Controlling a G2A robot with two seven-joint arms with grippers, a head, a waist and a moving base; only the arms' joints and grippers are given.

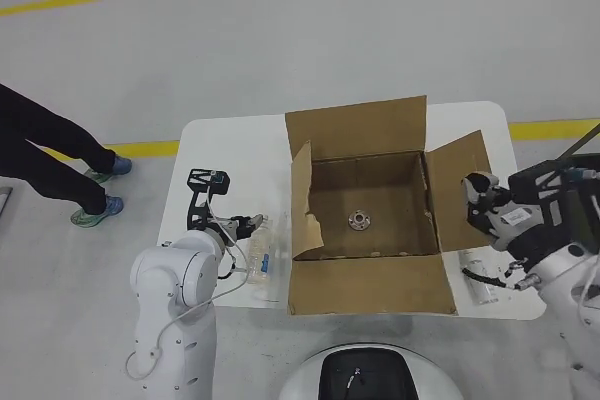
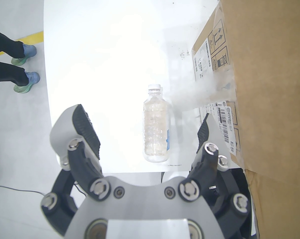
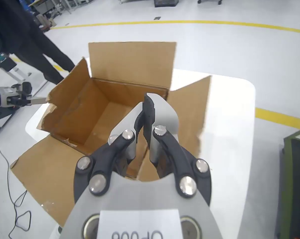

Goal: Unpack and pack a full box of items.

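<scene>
Cardboard box sits open in the middle of the top view, on a white bench. Its far flap is folded out toward the upper edge of the frame, its near flap lies flat toward the lower edge, and its right flap angles out to the right. The left flap stands more upright, with a ragged edge. On the box floor lies one small round metal part.

Just left of the box, near the bench's lower edge in the top view, a clear water bottle lies on its side. It has a white cap that points toward the upper edge of the frame. The left gripper is over it and open wide — its ribbed fingers are spread to either side of the bottle and do not touch it.

The right gripper is closed, pads pressed together with nothing between them. In the top view it is at the right of the frame, by the outer edge of the right flap. Below it, at the bench's lower right corner, lies a pale tube-shaped item — too small to name.
</scene>
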